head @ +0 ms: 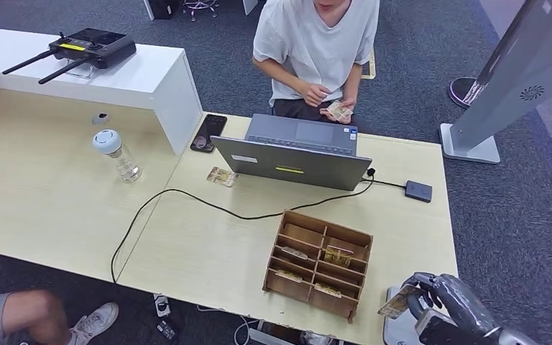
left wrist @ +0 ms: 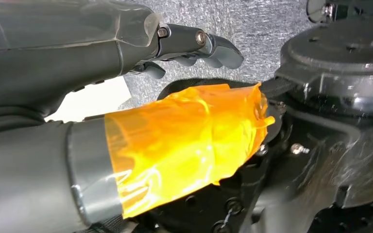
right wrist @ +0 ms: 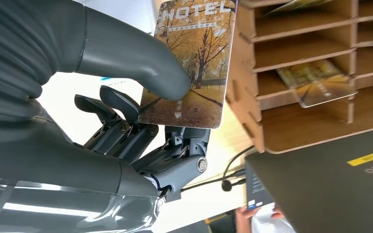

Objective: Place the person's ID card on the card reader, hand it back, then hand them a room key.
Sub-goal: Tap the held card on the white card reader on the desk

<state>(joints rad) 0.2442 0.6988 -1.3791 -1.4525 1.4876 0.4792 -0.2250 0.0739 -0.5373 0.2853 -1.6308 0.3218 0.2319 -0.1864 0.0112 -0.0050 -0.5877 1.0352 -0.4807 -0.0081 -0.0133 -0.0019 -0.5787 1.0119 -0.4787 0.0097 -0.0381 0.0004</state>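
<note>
With the right hand (head: 442, 298) pinching the hotel key card (right wrist: 189, 63), extend it level across the surface (head: 208, 244) toward the person's hands (head: 327, 100).

The right hand (head: 442, 298) is holding a room key (head: 397, 302) just past the table's (head: 208, 251) near right corner, beside the wooden compartment box (head: 320, 262), which is holding several more cards. A grey laptop (head: 298, 154) is sitting open behind the box, its dark cable trailing across the table. A person in a white shirt (head: 316, 43) is sitting behind the laptop, holding a card (head: 339, 111) in one hand. Another card (head: 221, 176) is lying flat left of the laptop, a phone (head: 208, 132) beyond it. A small dark card reader (head: 417, 190) is lying near the right edge. A water bottle (head: 117, 154) is standing at left.
</note>
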